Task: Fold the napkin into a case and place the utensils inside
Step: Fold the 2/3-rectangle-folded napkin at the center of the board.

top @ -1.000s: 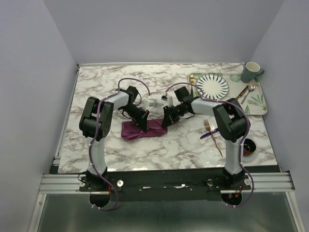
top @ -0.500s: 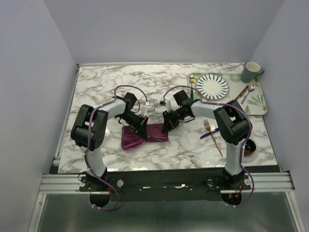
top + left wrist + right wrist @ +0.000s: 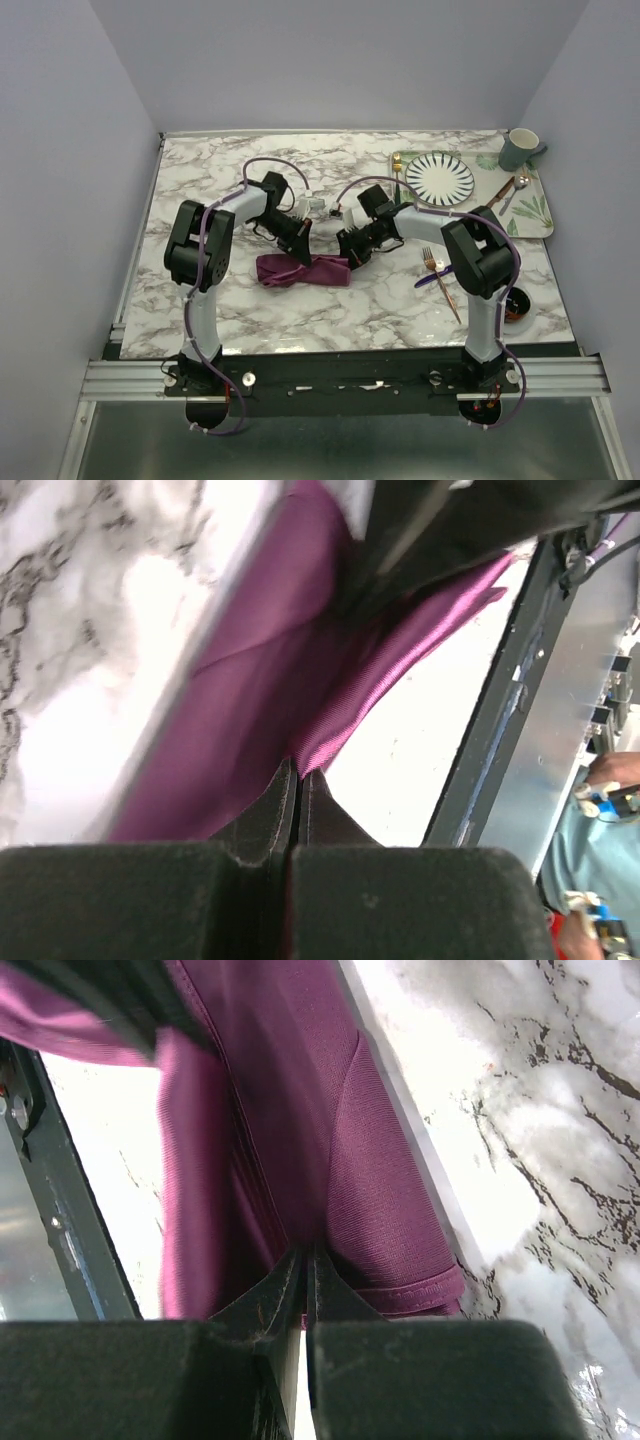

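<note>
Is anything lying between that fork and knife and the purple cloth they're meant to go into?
Nothing lies on the marble between the fork and knife and the napkin. Only the right gripper, shut on the napkin's right-hand end, sits on that side.

Marble desk (image 3: 200, 180), leaf-print tray (image 3: 535, 215) far right — striped plate (image 3: 440, 178), grey mug (image 3: 518, 150), silver spoon (image 3: 515, 188) on it, small dark bowl (image 3: 516, 303) near right.

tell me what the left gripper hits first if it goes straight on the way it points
The napkin it is pinching: the left gripper would push straight into that cloth. Past it, likely the right gripper, though depth is unclear.
</note>
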Motion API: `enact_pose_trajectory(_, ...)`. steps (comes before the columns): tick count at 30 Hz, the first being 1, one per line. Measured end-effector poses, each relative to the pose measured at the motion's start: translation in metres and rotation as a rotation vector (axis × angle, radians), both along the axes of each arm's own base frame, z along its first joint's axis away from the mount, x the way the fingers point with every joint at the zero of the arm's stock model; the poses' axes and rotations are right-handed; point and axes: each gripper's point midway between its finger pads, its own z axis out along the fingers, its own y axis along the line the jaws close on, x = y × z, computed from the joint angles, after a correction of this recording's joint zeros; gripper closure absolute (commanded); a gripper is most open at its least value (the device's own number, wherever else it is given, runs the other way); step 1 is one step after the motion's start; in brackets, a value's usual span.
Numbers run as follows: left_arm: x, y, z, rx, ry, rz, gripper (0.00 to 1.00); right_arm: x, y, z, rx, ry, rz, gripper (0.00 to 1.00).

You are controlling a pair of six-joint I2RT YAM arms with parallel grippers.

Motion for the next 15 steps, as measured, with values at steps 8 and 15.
enact_pose_trajectory(8,0.004,0.015,-0.031,0.014,0.122,0.064,1.0,0.0,0.0,0.0,-0.008,0.006,0.008,0.87)
enact_pose_trajectory(15,-0.021,0.02,-0.032,-0.018,0.229,0.099,1.0,0.001,0.0,0.0,-0.009,-0.001,0.02,0.85)
